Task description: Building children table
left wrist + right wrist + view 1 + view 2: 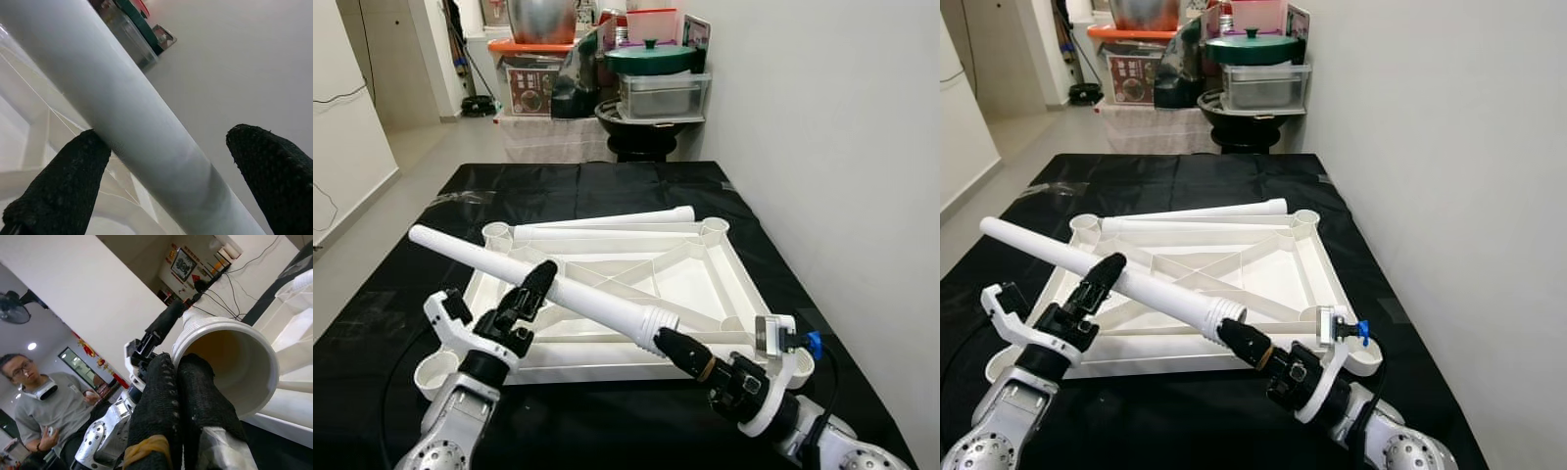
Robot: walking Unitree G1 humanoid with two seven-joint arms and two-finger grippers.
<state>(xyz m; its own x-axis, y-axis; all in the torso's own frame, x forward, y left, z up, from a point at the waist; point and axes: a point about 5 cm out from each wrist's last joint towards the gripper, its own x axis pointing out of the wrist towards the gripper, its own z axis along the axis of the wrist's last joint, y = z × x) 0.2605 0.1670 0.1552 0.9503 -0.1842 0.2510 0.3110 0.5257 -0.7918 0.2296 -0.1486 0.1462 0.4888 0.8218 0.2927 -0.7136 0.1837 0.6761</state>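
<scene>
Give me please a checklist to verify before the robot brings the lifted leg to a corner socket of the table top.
1. Left gripper hold: not ok. Its jaws are open around the leg, with a gap at one side.
2. Right gripper hold: ok. Its jaws are shut at the threaded end.
3. Threaded end over a socket: not ok. It hangs above the near edge of the table top.
4. Near-left socket free: ok.
5. Table top upside down, flat on the black cloth: ok.
6. Person far enough away: cannot tell.
</scene>
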